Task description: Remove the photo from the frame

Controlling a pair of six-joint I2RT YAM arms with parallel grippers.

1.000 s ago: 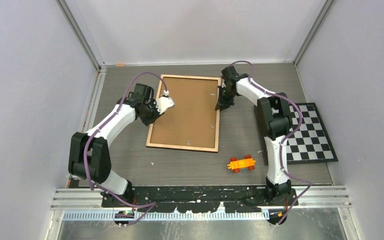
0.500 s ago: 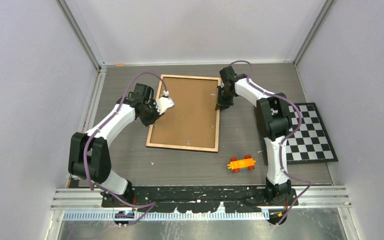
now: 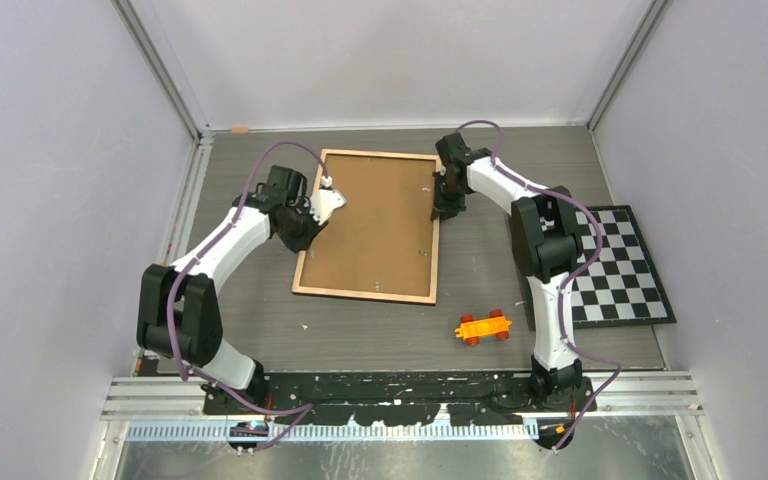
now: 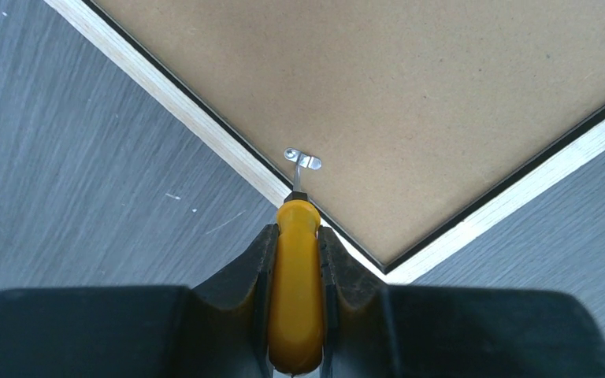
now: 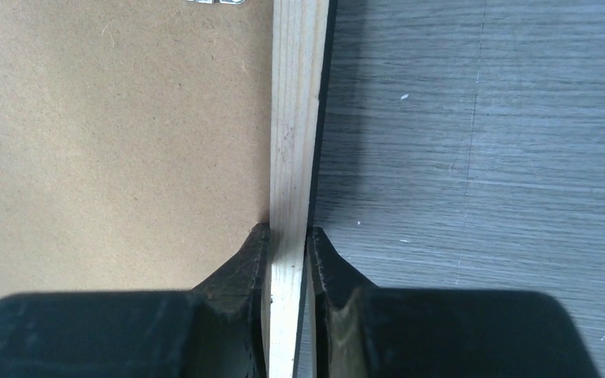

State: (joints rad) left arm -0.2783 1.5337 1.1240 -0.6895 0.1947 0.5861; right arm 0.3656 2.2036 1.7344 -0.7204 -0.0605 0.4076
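The frame (image 3: 370, 225) lies back-up on the table (image 3: 260, 330). Your left arm bends in; its left claw (image 4: 297, 234) squeezes a yellow screwdriver (image 4: 295, 315), tip at a metal clip (image 4: 302, 160). Your right arm stretches far; its right claw (image 5: 287, 236) pinches the frame's wooden rim.
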